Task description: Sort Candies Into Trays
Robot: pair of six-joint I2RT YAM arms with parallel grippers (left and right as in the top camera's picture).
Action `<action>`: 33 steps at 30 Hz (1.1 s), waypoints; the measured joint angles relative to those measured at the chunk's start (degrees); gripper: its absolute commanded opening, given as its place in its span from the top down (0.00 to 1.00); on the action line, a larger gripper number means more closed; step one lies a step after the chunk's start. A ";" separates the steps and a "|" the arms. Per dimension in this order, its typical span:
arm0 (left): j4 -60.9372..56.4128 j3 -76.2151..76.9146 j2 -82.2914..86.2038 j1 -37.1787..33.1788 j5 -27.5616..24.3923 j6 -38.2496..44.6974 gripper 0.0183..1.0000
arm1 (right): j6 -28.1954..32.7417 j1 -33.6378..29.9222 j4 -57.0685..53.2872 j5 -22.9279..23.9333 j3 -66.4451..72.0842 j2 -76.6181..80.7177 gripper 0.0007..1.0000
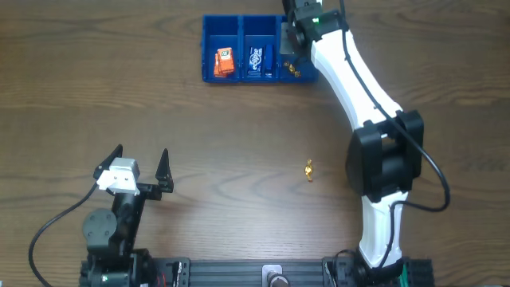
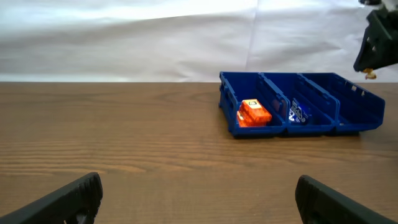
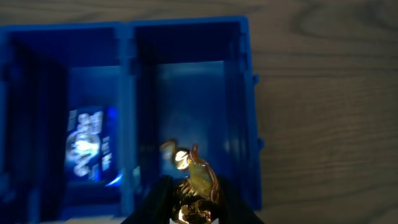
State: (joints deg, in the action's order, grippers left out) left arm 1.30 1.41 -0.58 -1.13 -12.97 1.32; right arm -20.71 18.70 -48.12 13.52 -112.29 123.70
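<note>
Soft even light over the brown wooden table, only faint shadows, deep shade inside the blue plastic three-part tray, strong glare on the gold foil-wrapped candy, bright white cloth backdrop

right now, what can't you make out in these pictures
Left wrist view: the floor of the tray compartment below the right gripper, hidden by the tray's walls; the gripper itself is cut off by the frame edge.
Right wrist view: whether the gold glint behind the held gold candy is a second candy or its wrapper; too blurred.
Top view: the print on the blue candy, too small.
</note>
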 measured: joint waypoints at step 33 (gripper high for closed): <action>0.00 0.00 0.00 0.00 0.00 0.02 0.00 | 0.85 1.36 2.19 -0.94 9.49 -5.42 0.35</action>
State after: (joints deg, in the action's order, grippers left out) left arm 1.30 1.41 -0.58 -1.13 -12.97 1.34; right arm -19.86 20.05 -45.93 12.58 -102.80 118.28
